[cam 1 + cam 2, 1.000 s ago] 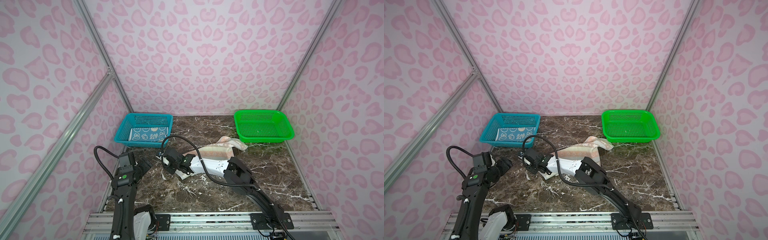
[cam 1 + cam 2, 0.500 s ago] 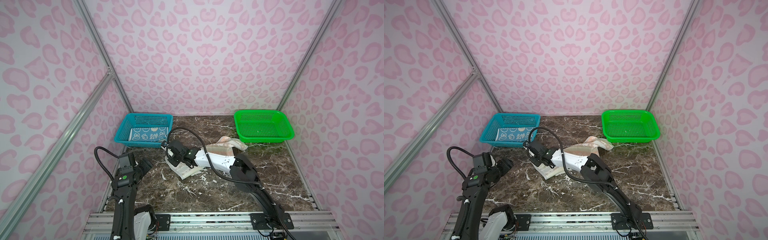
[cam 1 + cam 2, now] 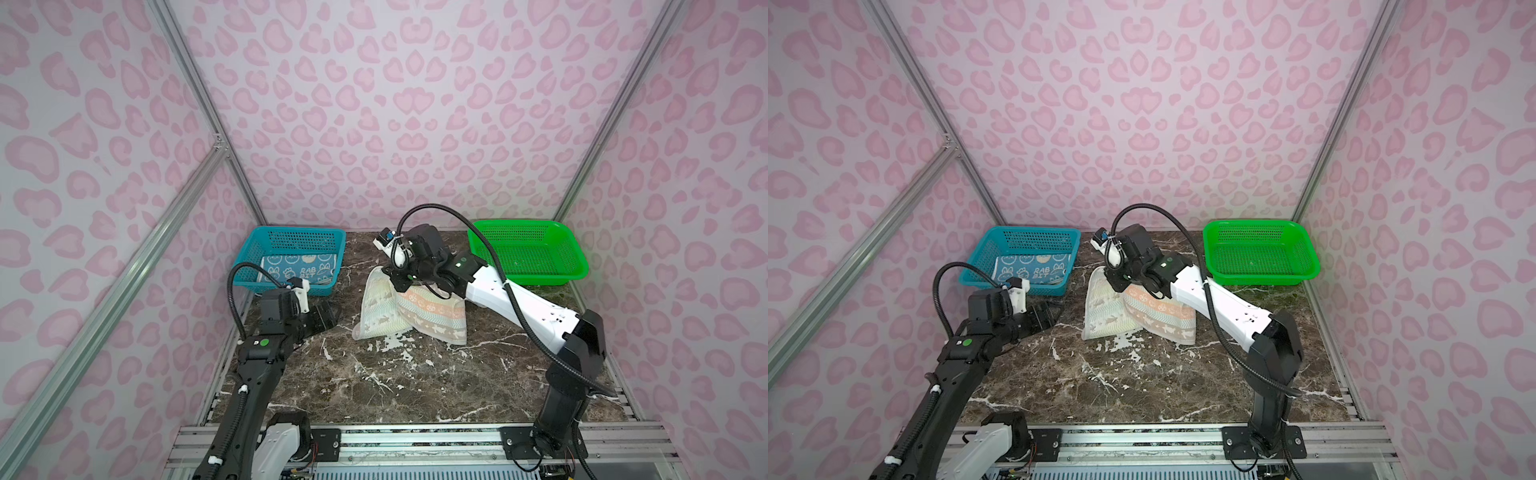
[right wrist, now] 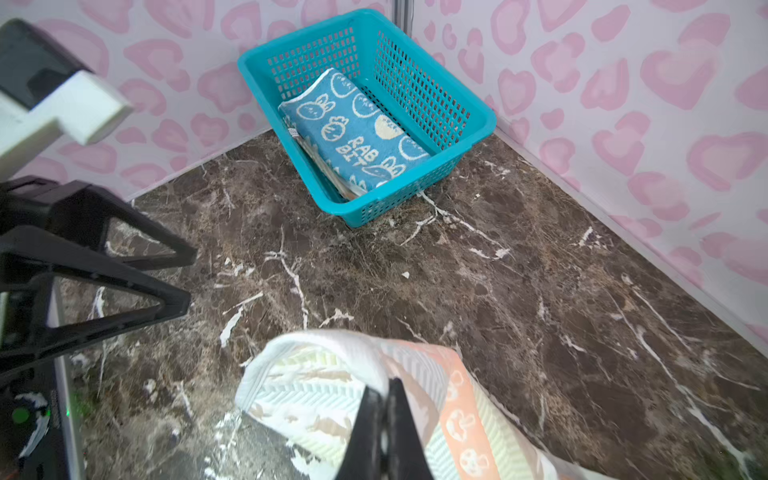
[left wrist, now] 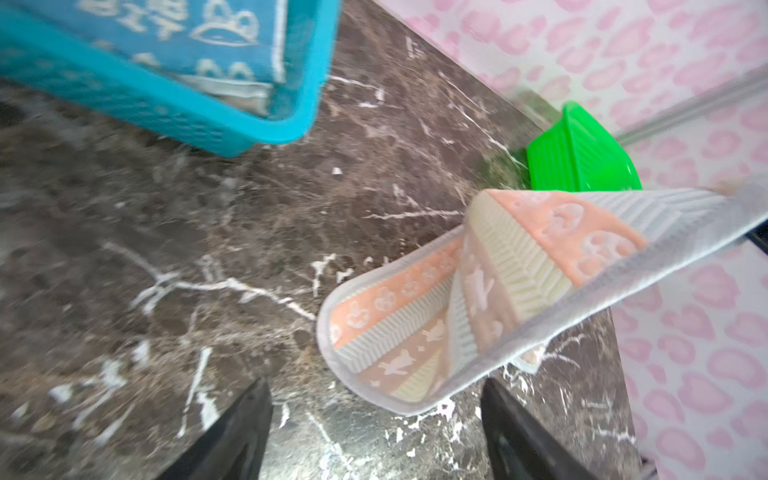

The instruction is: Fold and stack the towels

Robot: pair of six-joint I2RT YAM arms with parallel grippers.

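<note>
The right claw (image 4: 384,401), its jaws pressed together, pinched the upper edge of a peach, grey and cream striped towel (image 3: 399,316) and held it raised over the middle of the dark marble desk (image 3: 395,386), between the two baskets. The cloth hung in a loose fold, its lower edge at the desk surface; whether it touched could not be told. The left claw (image 3: 326,318) stood wide open and empty, well above the desk just left of the towel and apart from it. A folded blue "RABBIT" towel (image 3: 297,270) lay in the blue basket (image 3: 291,230) at the back left. The green basket (image 3: 519,224) sat back right.
</note>
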